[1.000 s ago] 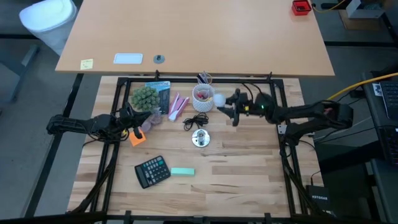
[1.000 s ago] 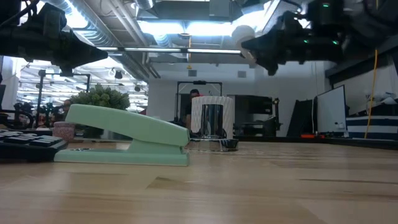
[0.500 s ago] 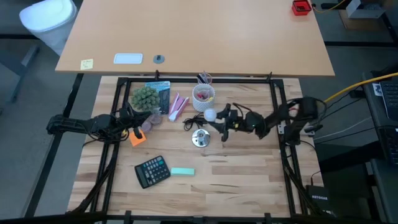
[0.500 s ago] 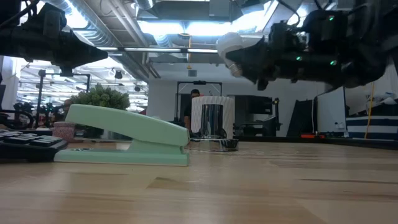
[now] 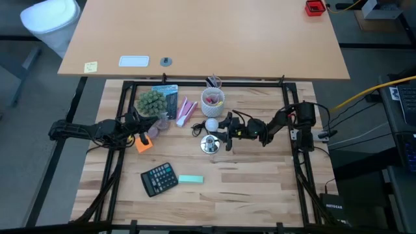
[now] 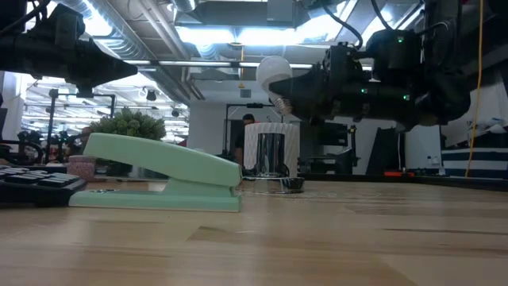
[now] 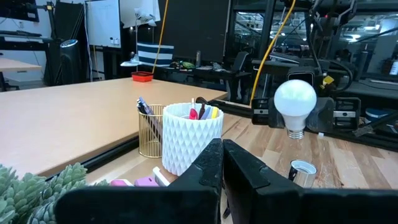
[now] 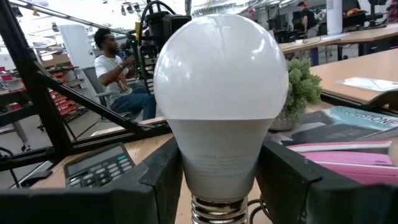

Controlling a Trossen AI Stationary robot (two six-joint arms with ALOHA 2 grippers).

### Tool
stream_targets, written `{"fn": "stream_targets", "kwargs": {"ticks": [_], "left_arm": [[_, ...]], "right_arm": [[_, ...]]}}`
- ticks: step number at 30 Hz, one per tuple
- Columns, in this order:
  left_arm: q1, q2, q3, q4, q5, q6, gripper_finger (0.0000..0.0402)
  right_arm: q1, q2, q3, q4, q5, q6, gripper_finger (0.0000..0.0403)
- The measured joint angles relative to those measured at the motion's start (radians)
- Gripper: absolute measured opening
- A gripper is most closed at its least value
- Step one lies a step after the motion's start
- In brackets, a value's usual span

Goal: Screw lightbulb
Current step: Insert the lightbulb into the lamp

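The right gripper [image 5: 220,125] reaches in over the middle of the table and pinches the lightbulb [image 5: 212,125] between its two fingers [image 8: 163,177], which press on the pale neck just above the metal thread. The bulb is held in the air, globe up and thread down, above and just behind the round silver base [image 5: 209,144] with its black cord. It is a smooth matte white globe tapering to a light grey collar that bears faint print too small to read; the ribbed silver thread shows below the fingers. In the low view the lightbulb [image 6: 275,73] hangs well clear of the tabletop, above the white faceted cup [image 6: 271,148].

The left gripper [image 5: 138,123] waits at the left side of the table near the green plant [image 5: 151,102], its fingers [image 7: 208,168] pressed together with nothing between them.

A calculator [image 5: 159,178] and a mint-green stapler [image 5: 190,179] lie near the front, well apart from the bulb.
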Motion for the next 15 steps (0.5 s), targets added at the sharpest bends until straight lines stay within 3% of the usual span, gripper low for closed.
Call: {"fn": "stream_targets", "kwargs": {"ticks": [15], "left_arm": [[0.0,0.0,0.0,0.0,0.0,0.0,0.0004]], "right_arm": [[-0.001,0.0,-0.03,0.0,0.0,-0.012,0.0182]]}}
